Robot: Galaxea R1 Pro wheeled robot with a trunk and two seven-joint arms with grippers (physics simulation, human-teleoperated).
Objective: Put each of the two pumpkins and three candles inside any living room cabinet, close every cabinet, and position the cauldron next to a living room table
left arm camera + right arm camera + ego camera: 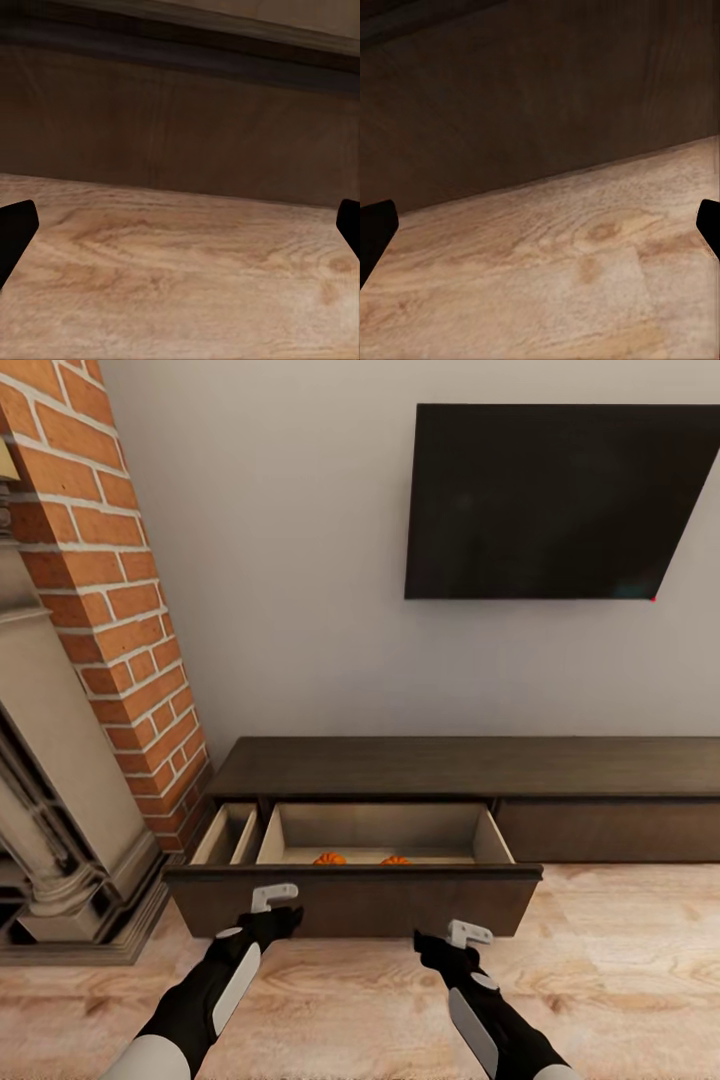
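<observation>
Wooden floor (pixel 620 960), open cabinet (pixel 355 900)

Pale grey wall (pixel 280 560) with a black flat screen (pixel 560 500) mounted up on it, well above the floor. Left of the screen, a red brick chimney column (pixel 120 590) runs up the wall, with a grey stone fireplace surround (pixel 50 790) in front of it. Light wood-plank floor (pixel 620 960) below the screen, grain and knots clear in both wrist views; even, flat lighting.
</observation>
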